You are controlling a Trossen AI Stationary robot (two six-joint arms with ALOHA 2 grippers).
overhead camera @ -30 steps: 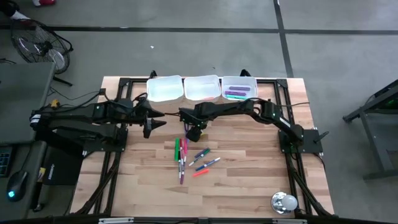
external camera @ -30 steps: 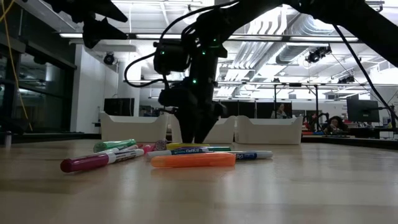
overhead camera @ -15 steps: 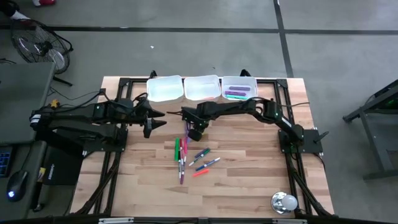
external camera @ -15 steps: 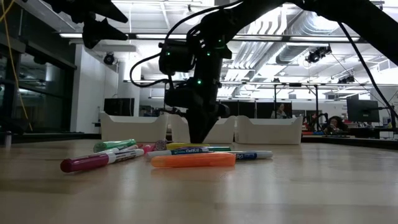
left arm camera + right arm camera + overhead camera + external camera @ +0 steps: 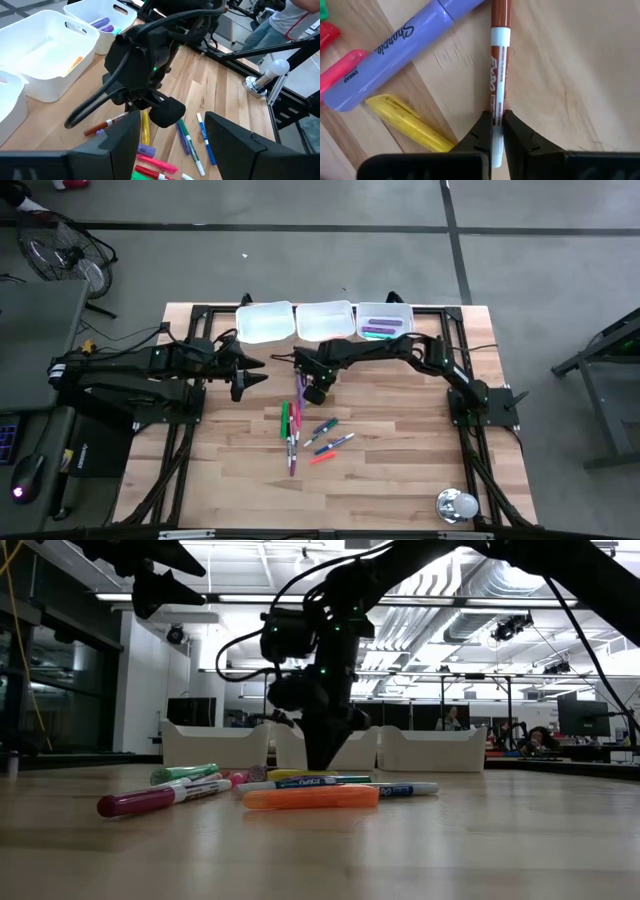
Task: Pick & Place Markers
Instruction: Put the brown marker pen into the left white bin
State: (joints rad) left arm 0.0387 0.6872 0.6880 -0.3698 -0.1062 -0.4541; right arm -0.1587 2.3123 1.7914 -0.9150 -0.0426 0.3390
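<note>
Several markers lie loose on the wooden table's middle; they also show in the low view. My right gripper points down at the far end of this cluster and is shut on a brown marker with a white barrel. A purple marker, a yellow one and a pink one lie beside it. My left gripper hangs open and empty above the table, to the left of the cluster; its fingers show in the left wrist view. My right gripper pinches the brown marker's white barrel between its two fingertips, near one end of the marker. The fingers come from above, pointing down, and lie across the marker. The marker lies level, close along the wood; whether it still rests on the table I cannot tell.
Three white trays stand in a row at the far edge; the right one holds purple and green markers, the middle one an orange marker. A silver round object stands at the near right corner.
My right gripper has shifted a little toward the table's right edge while staying low at the far end of the marker cluster. The loose markers have kept their places.
</note>
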